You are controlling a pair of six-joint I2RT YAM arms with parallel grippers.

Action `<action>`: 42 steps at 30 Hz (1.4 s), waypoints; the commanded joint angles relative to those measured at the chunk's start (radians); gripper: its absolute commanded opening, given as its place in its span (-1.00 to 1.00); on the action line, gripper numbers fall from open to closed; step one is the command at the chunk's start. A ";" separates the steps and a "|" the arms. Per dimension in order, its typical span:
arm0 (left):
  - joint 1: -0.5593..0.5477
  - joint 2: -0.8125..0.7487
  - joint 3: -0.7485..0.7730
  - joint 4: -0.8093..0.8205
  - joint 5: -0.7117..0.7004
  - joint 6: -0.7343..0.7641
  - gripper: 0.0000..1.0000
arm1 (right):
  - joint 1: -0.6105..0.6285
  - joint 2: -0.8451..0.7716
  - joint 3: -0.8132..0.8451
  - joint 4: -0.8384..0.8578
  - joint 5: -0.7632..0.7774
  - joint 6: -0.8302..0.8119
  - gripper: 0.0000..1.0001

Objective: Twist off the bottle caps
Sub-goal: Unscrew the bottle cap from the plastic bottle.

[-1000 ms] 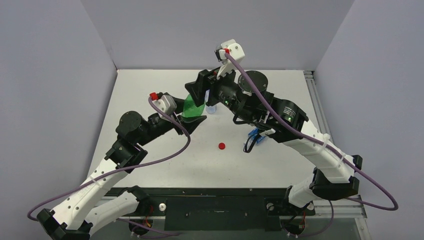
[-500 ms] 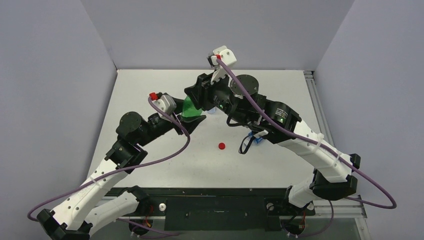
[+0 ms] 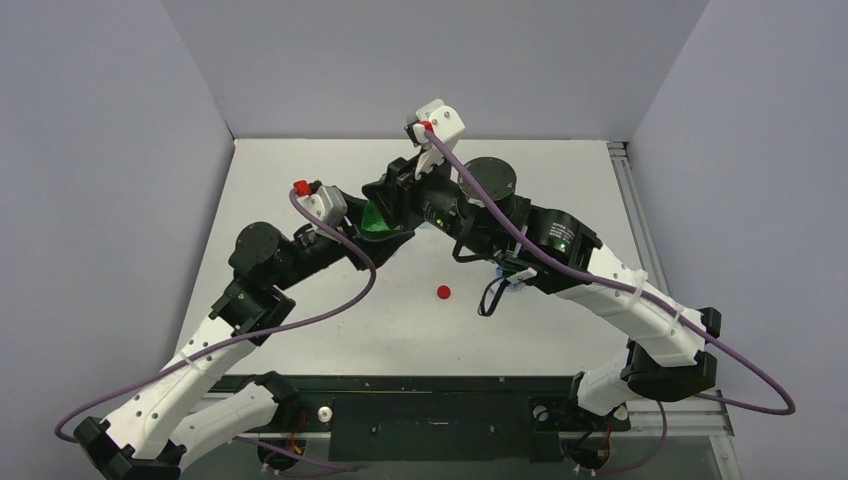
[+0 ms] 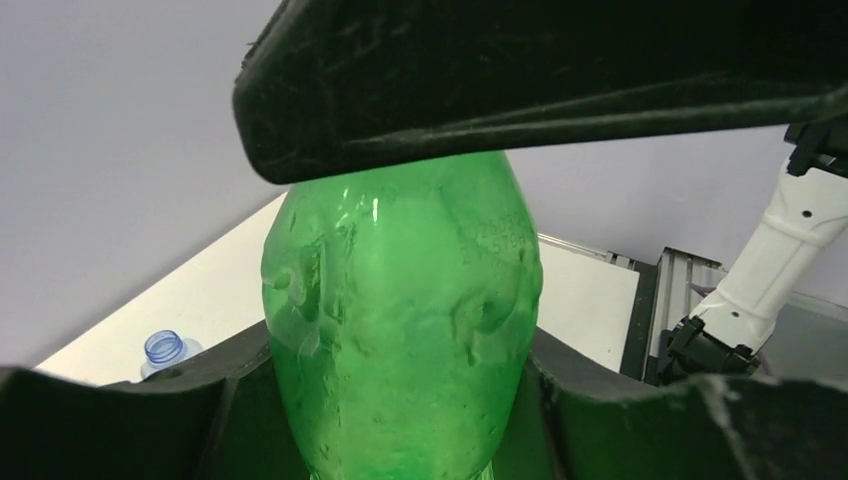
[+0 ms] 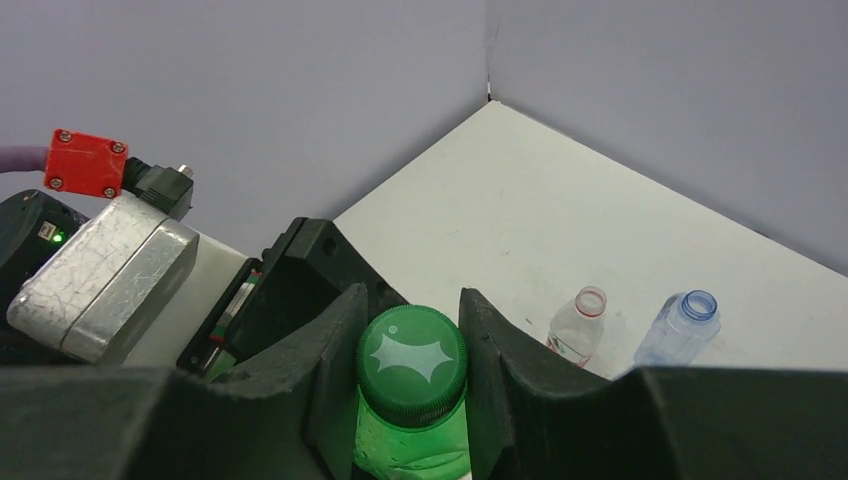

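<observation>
The all-green bottle (image 4: 400, 330) stands between my left gripper's (image 4: 400, 420) jaws, which are shut on its body. In the top view the left gripper (image 3: 388, 234) holds it at mid-table, and only a bit of the green bottle (image 3: 374, 219) shows. My right gripper (image 5: 412, 345) is over its top, jaws closed against both sides of the green cap (image 5: 412, 362); from above the right gripper (image 3: 392, 197) covers the bottle's neck. A red cap (image 3: 443, 292) lies loose on the table.
Two uncapped bottles stand on the table beyond the green one: a clear one with a red neck ring (image 5: 580, 325) and a bluish one (image 5: 685, 325), the latter also in the left wrist view (image 4: 165, 350). Something blue (image 3: 512, 283) lies partly hidden under the right arm.
My right gripper has moved left and down over the green bottle's top and now grips its cap. The left gripper and bottle have shifted slightly left.
</observation>
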 commanded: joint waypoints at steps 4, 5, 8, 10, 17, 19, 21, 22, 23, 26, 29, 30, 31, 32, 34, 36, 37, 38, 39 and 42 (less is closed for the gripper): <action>0.000 -0.008 0.065 0.063 0.054 0.002 -0.58 | 0.009 -0.030 0.004 0.008 0.023 -0.013 -1.00; -0.001 -0.006 0.071 0.062 0.061 -0.003 -0.67 | 0.010 -0.031 0.002 0.009 0.027 -0.014 -1.00; 0.001 -0.003 0.086 0.066 0.118 -0.060 -1.00 | 0.008 -0.050 -0.019 0.044 -0.007 -0.034 -1.00; 0.001 -0.002 0.099 0.074 0.201 -0.115 -1.00 | 0.000 -0.074 -0.035 0.077 -0.077 -0.055 -1.00; -0.005 -0.010 0.147 0.087 0.394 -0.266 -1.00 | -0.144 -0.199 -0.199 0.393 -0.671 0.040 -1.00; -0.011 -0.012 0.156 0.083 0.413 -0.287 -1.00 | -0.184 -0.205 -0.228 0.542 -0.851 0.126 -1.00; -0.015 -0.013 0.159 0.080 0.431 -0.301 -1.00 | -0.194 -0.186 -0.200 0.592 -0.974 0.160 -1.00; -0.015 -0.013 0.160 0.079 0.443 -0.303 -1.00 | -0.195 -0.176 -0.186 0.595 -1.052 0.173 -1.00; -0.018 -0.013 0.160 0.081 0.449 -0.311 -1.00 | -0.196 -0.157 -0.166 0.602 -1.095 0.184 -1.00; -0.023 -0.011 0.155 0.089 0.478 -0.323 -1.00 | -0.204 -0.143 -0.165 0.671 -1.206 0.249 -1.00; -0.029 -0.008 0.141 0.093 0.484 -0.315 -1.00 | -0.233 -0.159 -0.186 0.640 -1.159 0.237 -0.89; -0.029 -0.008 0.138 0.088 0.476 -0.306 -1.00 | -0.253 -0.165 -0.184 0.601 -1.113 0.215 -0.49; -0.028 -0.008 0.130 0.081 0.465 -0.278 -1.00 | -0.260 -0.181 -0.174 0.470 -0.941 0.138 -0.29; -0.029 -0.008 0.126 0.054 0.427 -0.257 -1.00 | -0.257 -0.190 -0.163 0.400 -0.823 0.099 0.04; -0.028 -0.009 0.112 0.016 0.345 -0.185 -1.00 | -0.234 -0.203 -0.115 0.259 -0.494 0.020 0.34; -0.028 -0.015 0.094 -0.004 0.251 -0.106 -1.00 | -0.216 -0.197 -0.078 0.173 -0.307 0.011 0.51; -0.028 -0.017 0.081 -0.006 0.191 -0.070 -1.00 | -0.190 -0.188 -0.067 0.128 -0.217 0.002 0.55; -0.027 -0.018 0.075 -0.008 0.169 -0.039 -1.00 | -0.170 -0.178 -0.044 0.108 -0.167 -0.006 0.57; -0.027 -0.018 0.065 -0.009 0.135 -0.029 -1.00 | -0.128 -0.169 -0.031 0.066 -0.082 -0.025 0.58; -0.026 -0.017 0.048 -0.002 0.102 -0.006 -1.00 | -0.068 -0.123 0.022 0.008 -0.001 -0.052 0.60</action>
